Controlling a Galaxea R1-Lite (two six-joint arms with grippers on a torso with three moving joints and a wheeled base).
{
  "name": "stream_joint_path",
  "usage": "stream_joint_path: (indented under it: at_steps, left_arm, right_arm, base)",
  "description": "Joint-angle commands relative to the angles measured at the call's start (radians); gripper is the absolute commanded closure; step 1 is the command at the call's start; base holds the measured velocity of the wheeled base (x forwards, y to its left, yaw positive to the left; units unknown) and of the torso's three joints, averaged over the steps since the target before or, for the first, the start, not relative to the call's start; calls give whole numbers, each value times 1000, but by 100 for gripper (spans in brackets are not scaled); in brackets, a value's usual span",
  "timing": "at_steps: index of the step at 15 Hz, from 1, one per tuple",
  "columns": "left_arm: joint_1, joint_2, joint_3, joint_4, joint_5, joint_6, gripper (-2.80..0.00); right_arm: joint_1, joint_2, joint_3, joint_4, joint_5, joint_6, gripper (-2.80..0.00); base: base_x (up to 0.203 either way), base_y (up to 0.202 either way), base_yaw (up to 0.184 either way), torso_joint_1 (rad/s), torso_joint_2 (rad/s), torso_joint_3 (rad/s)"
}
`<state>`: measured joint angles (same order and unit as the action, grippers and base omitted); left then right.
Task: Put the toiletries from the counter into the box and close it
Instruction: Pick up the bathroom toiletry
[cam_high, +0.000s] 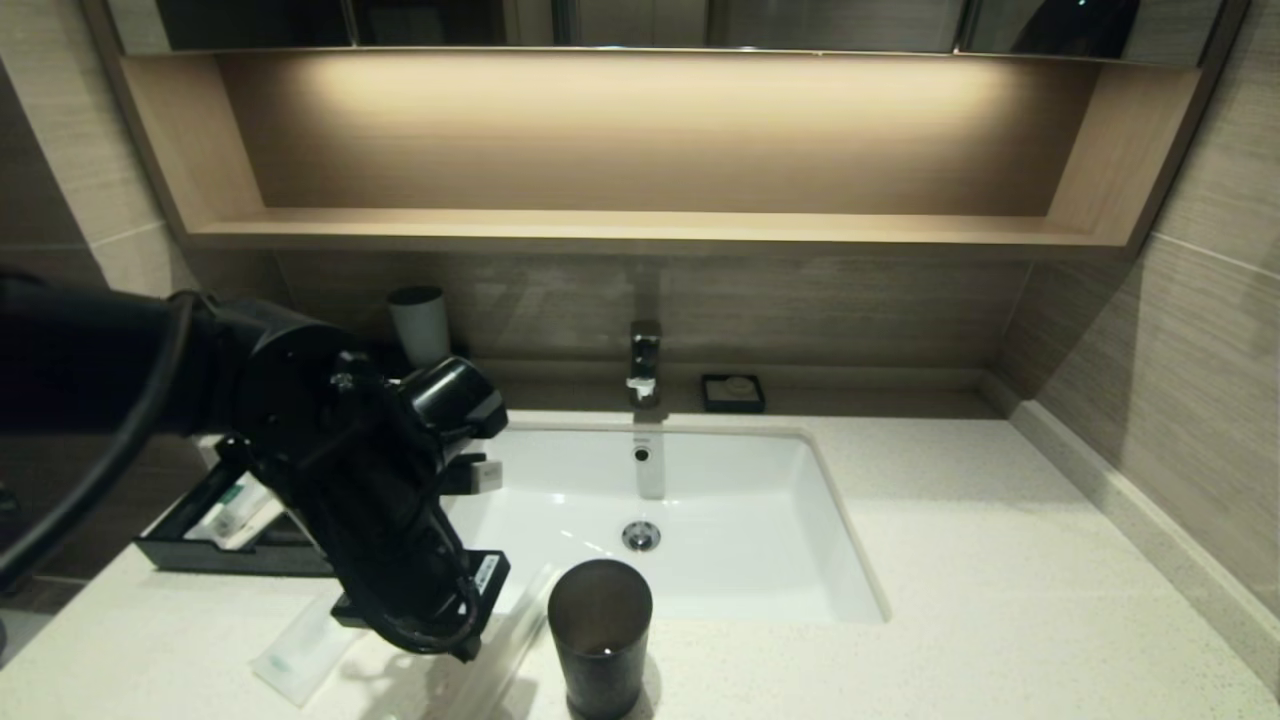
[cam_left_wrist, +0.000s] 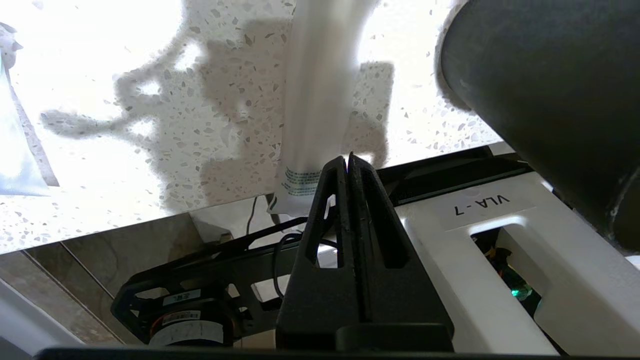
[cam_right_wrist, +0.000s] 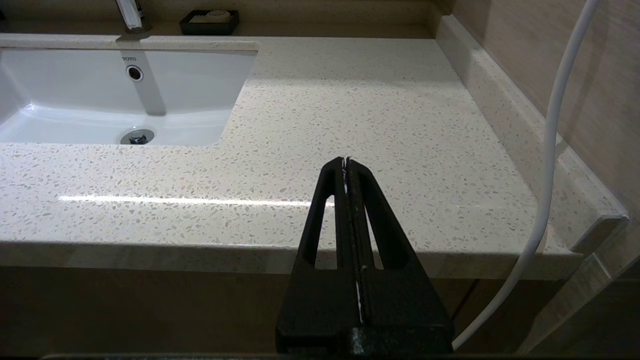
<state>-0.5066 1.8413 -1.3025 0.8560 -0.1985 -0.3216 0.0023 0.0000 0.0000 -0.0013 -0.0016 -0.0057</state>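
speckled stone table (cam_high: 1000, 560) carrying sachet (cam_high: 300, 655) and long packet (cam_left_wrist: 315, 100) beside dark cup (cam_high: 600, 640); left gripper (cam_left_wrist: 348, 159) hovering, fingers pressed together, over packet's end; open box (cam_high: 190, 530) behind; right gripper (cam_right_wrist: 346, 161) idling, fingers pressed together.

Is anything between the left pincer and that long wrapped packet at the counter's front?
Nothing visible. The left pincer, shut, has its tips at the long packet's printed end by the counter edge. The dark cup stands close beside it, not between. The right pincer idles off the counter's front.
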Motion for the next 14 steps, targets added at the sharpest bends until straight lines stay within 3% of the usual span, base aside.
stream_joint_path:
  at_steps: [1,7,14]
  left_arm:
    - [2,43,-53,32,-1,-40,0]
    - [2,80,-97,43,-4,-118,0]
    - [23,136,-130,42,-7,-122,0]
  right_arm:
    - [1,0,2,0,0,0,0]
    - [1,0,2,0,0,0,0]
    - [1,0,2,0,0,0,0]
  base:
    - [0,0,0,0,0,0]
    - [0,0,0,0,0,0]
    - [0,0,0,0,0,0]
